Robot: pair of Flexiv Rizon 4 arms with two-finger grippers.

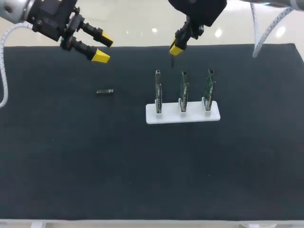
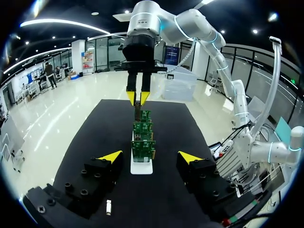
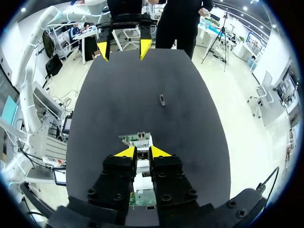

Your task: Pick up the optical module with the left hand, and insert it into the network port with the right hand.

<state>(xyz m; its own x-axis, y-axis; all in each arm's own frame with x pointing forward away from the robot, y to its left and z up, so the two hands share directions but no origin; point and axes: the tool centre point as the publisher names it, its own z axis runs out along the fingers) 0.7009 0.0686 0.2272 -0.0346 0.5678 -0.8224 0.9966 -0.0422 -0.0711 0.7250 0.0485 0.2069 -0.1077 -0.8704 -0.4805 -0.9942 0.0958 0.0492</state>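
Observation:
A small silver optical module (image 1: 105, 91) lies flat on the black mat, left of the board stand; it also shows under my left gripper (image 2: 109, 207) and ahead of my right one (image 3: 162, 99). My left gripper (image 1: 103, 49) hangs open above the mat's back left, with nothing between its fingers (image 2: 150, 156). My right gripper (image 1: 176, 49) hovers behind the stand, shut on a slim metal piece that looks like a second module (image 2: 137, 105). Three upright green circuit boards (image 1: 183, 88) with ports stand in a white base (image 1: 183, 117), just ahead of and below my right gripper (image 3: 138, 152).
The black mat (image 1: 95, 166) covers the whole table. The boards (image 2: 142, 142) line up one behind another between my two grippers in the left wrist view. Wide bare mat lies in front of the stand and to its left.

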